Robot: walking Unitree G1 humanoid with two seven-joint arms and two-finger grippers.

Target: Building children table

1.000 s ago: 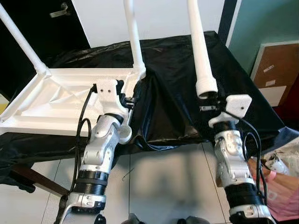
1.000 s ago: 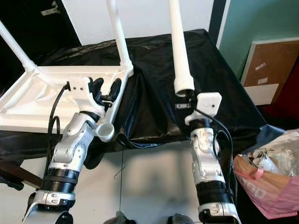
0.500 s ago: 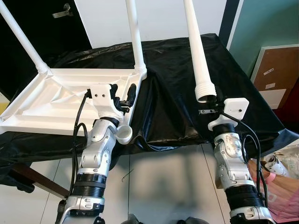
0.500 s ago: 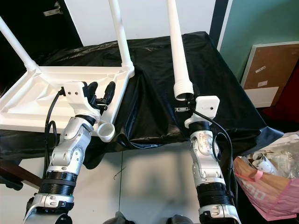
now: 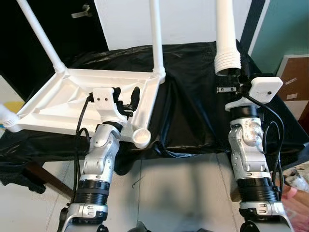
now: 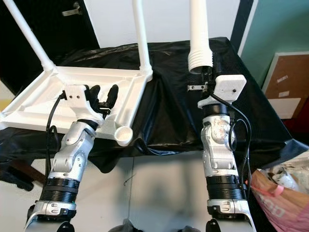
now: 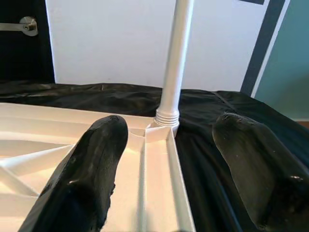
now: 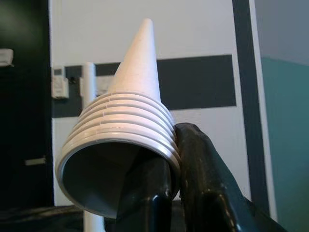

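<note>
A white plastic tabletop (image 5: pixel 72 99) is lying upside down on a surface draped in black cloth (image 5: pixel 193 96), with two screwed-in legs (image 5: pixel 155 34) standing straight up from its far corners. An open round socket (image 5: pixel 142 137) is facing out at its near right corner, at the edge of the cloth, and a third leg is attached at the near left corner.

The left gripper (image 5: pixel 126 99) is hanging just over the tabletop's right rim with its fingers spread apart, holding nothing; in the left wrist view the rim is running between the two black fingers (image 7: pixel 91 174) toward the far right leg.

The right gripper (image 6: pixel 206 77) is clamped on a loose leg (image 6: pixel 200 36), pinching the wall of its threaded hollow end, one finger inside and one outside. This leg is being held upright above the cloth, well right of the tabletop.

A dark door with a metal handle (image 5: pixel 82 10) and a white wall are standing behind the table. A corkboard panel (image 6: pixel 285 82) is leaning against the teal wall on the right, and a pink bag (image 6: pixel 282 205) is sitting on the floor beside the right arm.
</note>
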